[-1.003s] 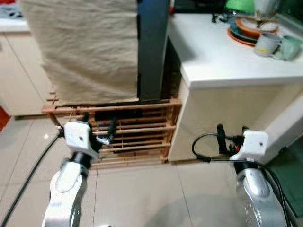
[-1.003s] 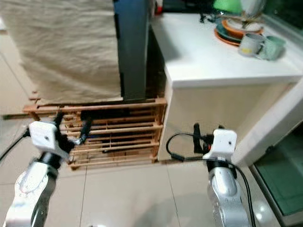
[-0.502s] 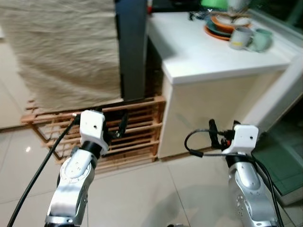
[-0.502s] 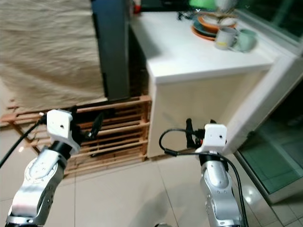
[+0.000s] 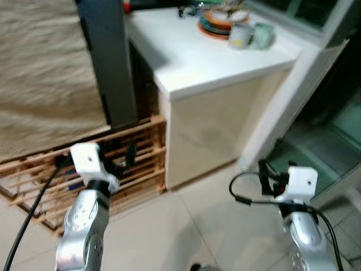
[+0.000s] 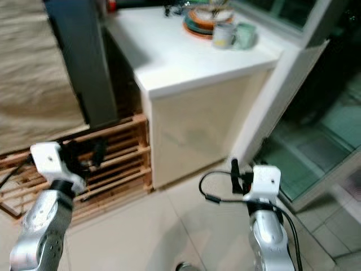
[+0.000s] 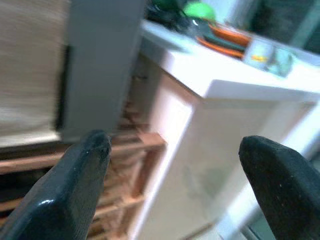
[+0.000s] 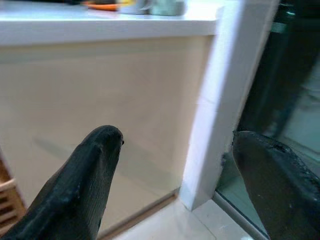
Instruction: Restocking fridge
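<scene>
i've got both end effectors spread wide and empty, left end effector facing the wooden rack, right end effector facing the white surface (mugs on top).

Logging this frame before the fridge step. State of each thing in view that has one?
left gripper: jaws open, empty, held before the wooden rack
right gripper: jaws open, empty, near the counter corner
two mugs: upright, side by side on the counter
stacked plates: piled on the counter behind the mugs
</scene>
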`<state>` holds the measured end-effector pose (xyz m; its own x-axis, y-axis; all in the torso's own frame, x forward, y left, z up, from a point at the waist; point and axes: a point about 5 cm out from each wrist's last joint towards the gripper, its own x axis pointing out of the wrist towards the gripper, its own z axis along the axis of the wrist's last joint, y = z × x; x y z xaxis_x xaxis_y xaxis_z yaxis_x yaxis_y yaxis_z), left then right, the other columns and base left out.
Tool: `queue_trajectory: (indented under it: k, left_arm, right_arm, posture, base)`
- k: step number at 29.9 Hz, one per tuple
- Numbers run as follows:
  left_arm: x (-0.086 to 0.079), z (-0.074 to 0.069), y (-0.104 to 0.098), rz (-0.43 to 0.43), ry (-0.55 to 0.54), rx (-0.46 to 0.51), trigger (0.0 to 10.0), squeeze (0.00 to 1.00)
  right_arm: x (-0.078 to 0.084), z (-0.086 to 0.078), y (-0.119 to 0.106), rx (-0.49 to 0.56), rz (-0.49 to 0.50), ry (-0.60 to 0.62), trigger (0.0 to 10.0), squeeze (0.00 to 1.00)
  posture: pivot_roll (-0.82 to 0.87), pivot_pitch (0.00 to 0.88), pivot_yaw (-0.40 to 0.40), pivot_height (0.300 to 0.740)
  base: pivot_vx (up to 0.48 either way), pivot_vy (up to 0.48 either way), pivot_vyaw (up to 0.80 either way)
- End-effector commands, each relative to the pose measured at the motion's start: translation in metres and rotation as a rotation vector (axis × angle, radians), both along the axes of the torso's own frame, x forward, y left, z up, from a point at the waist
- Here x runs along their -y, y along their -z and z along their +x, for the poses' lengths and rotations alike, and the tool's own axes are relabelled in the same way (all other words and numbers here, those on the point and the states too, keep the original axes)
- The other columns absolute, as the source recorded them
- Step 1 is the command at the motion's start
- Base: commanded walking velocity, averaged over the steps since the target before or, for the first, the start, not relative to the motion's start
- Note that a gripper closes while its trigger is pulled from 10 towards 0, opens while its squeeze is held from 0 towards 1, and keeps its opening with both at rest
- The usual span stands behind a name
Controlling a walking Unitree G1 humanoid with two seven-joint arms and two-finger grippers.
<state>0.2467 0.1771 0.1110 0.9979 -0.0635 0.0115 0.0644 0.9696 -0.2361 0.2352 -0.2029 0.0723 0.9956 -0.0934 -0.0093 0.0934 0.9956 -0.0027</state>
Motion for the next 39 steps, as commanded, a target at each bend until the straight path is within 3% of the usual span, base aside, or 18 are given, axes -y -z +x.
queue_trajectory:
  k: [1, 2, 5, 7, 8, 14, 15, 16, 17, 19, 22, 23, 26, 31, 34, 39]
  left_arm:
    - [0.005, -0.005, 0.005, 0.076, 0.060, -0.028, 10.0, 0.00]
    - [0.005, -0.005, 0.005, 0.076, 0.060, -0.028, 10.0, 0.00]
    - [0.009, 0.002, 0.009, 0.201, 0.096, -0.036, 10.0, 0.00]
    - [0.009, 0.003, 0.009, 0.199, 0.097, -0.036, 10.0, 0.00]
    - [0.013, 0.007, 0.008, 0.319, 0.135, -0.004, 10.0, 0.00]
    - [0.016, 0.014, 0.005, 0.412, 0.196, 0.053, 10.0, 0.00]
    - [0.016, 0.017, 0.003, 0.465, 0.198, 0.096, 10.0, 0.00]
    - [0.016, 0.017, 0.003, 0.465, 0.198, 0.096, 10.0, 0.00]
    - [0.014, 0.017, -0.010, 0.529, 0.138, 0.240, 10.0, 0.00]
    - [0.007, 0.017, -0.011, 0.507, 0.056, 0.259, 10.0, 0.00]
    - [-0.003, 0.015, -0.004, 0.433, -0.024, 0.211, 10.0, 0.00]
    - [-0.005, 0.012, 0.002, 0.376, -0.044, 0.191, 10.0, 0.00]
    - [0.000, 0.011, 0.009, 0.343, -0.018, 0.167, 10.0, 0.00]
    - [0.011, 0.017, 0.020, 0.181, 0.050, 0.094, 10.0, 0.00]
    - [0.019, 0.020, 0.022, 0.173, 0.133, 0.075, 10.0, 0.00]
    - [0.017, 0.024, 0.025, 0.172, 0.157, 0.041, 10.0, 0.00]
  right_arm:
    - [0.007, -0.005, -0.003, 0.018, 0.052, 0.025, 10.0, 0.00]
    - [0.007, -0.005, -0.003, 0.018, 0.052, 0.025, 10.0, 0.00]
    - [0.002, -0.005, 0.000, 0.009, 0.033, 0.004, 10.0, 0.00]
    - [0.001, -0.004, 0.000, 0.011, 0.029, 0.000, 10.0, 0.00]
    - [-0.002, -0.002, -0.002, 0.026, -0.002, -0.030, 10.0, 0.00]
    - [-0.008, 0.000, -0.004, 0.042, -0.029, -0.066, 10.0, 0.00]
    - [-0.009, 0.001, -0.005, 0.052, -0.048, -0.070, 10.0, 0.00]
    - [-0.009, 0.001, -0.005, 0.052, -0.048, -0.070, 10.0, 0.00]
    - [-0.009, 0.003, -0.009, 0.079, -0.077, -0.064, 10.0, 0.00]
    - [-0.007, 0.005, -0.012, 0.100, -0.082, -0.049, 10.0, 0.00]
    - [-0.004, 0.006, -0.013, 0.117, -0.088, -0.030, 10.0, 0.00]
    - [-0.001, 0.006, -0.012, 0.127, -0.094, -0.013, 10.0, 0.00]
    - [0.003, 0.007, -0.005, 0.108, -0.091, 0.014, 10.0, 0.00]
    - [0.001, 0.010, -0.005, 0.104, -0.094, 0.017, 10.0, 0.00]
    - [-0.002, 0.011, -0.007, 0.112, -0.107, 0.010, 10.0, 0.00]
    - [-0.004, 0.013, -0.010, 0.125, -0.109, 0.002, 10.0, 0.00]
  posture:
    - [-0.11, 0.000, 0.007, 0.740]
    - [-0.11, 0.000, 0.007, 0.740]
    - [-0.10, 0.000, 0.010, 0.740]
    - [-0.10, 0.000, 0.010, 0.740]
    - [-0.10, 0.000, 0.015, 0.740]
    - [-0.11, 0.000, 0.015, 0.740]
    - [-0.11, 0.000, 0.015, 0.740]
    - [-0.11, 0.000, 0.015, 0.740]
    - [-0.11, 0.000, 0.020, 0.740]
    - [-0.12, 0.000, 0.020, 0.740]
    - [-0.12, 0.000, 0.019, 0.740]
    - [-0.11, 0.000, 0.014, 0.740]
    - [-0.11, 0.000, 0.014, 0.740]
    - [-0.10, 0.000, 0.017, 0.740]
    - [-0.11, 0.000, 0.021, 0.740]
    - [-0.12, 0.000, 0.019, 0.740]
  base:
    - [0.000, 0.000, -0.75]
    - [0.000, 0.000, -0.75]
    - [0.000, 0.000, -0.75]
    - [0.000, 0.000, -0.75]
    - [0.000, 0.000, -0.76]
    - [0.000, 0.000, -0.76]
    - [0.000, 0.000, -0.75]
    - [0.000, 0.000, -0.75]
    - [0.000, 0.000, -0.76]
    - [0.000, 0.000, -0.76]
    - [0.000, 0.000, -0.76]
    - [0.000, 0.000, -0.76]
    - [0.000, 0.000, -0.76]
    - [0.000, 0.000, -0.76]
    - [0.000, 0.000, -0.76]
    - [0.000, 0.000, -0.76]
